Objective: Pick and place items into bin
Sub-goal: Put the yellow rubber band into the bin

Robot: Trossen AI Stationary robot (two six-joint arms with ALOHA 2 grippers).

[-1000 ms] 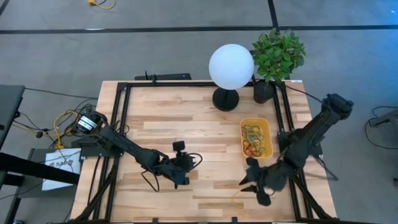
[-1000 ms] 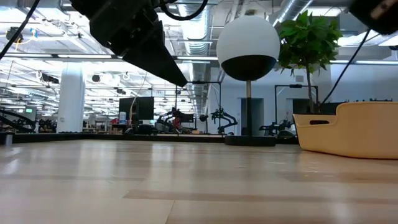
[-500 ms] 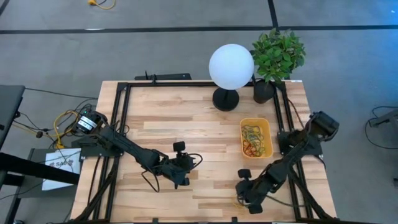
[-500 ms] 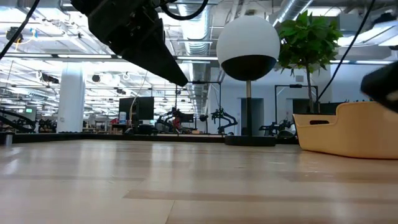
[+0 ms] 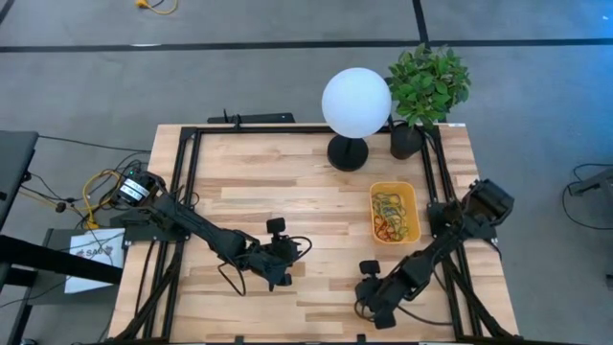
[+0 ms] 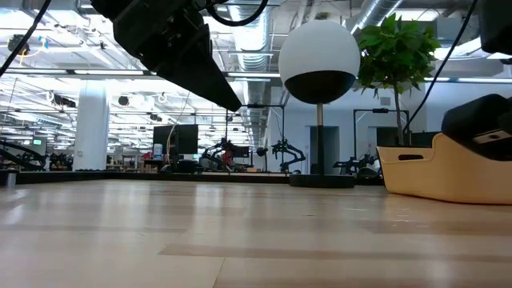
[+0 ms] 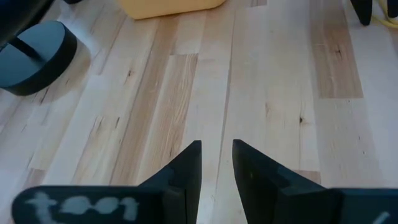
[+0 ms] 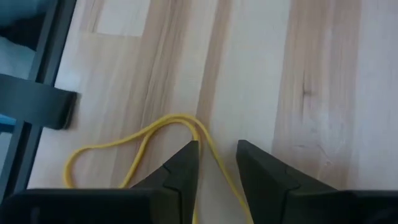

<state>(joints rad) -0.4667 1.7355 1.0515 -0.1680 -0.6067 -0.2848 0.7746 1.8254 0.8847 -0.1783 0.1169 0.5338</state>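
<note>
- In the high view the right gripper point(image 5: 375, 311) sits low over the front edge of the table point(image 5: 287, 192), and its own body covers the band beneath it, so nothing of that band shows from above.
- The right wrist view does show it: a yellow rubber band point(image 8: 140, 149) lies flat on the wood, one strand running into the gap between the two dark fingers point(image 8: 180, 168); the loop's near end is cut off by the picture's edge.
- Those fingers stand a little apart with the strand between them; they are not pressed on it, and the band is not lifted.
- The yellow tray point(image 5: 395, 213) lies on the right half of the table, behind the right gripper, with a tangle of coloured bands point(image 5: 390, 218) inside; single colours are hard to pick out.
- In the low view only the tray's side wall point(image 6: 448, 180) shows, partly behind a dark part of the right arm.
- The left gripper point(image 5: 278, 278) hangs over bare wood near the table's middle front, fingers point(image 7: 186, 171) slightly apart and holding nothing.
- A black frame runs along the table's left, back and right sides; a frame bar lies just beside the yellow band.
- A white globe lamp point(image 5: 356, 103) and a potted plant point(image 5: 427, 86) stand at the back right.
- Open wood lies between the two grippers and between the right gripper and the tray.
</note>
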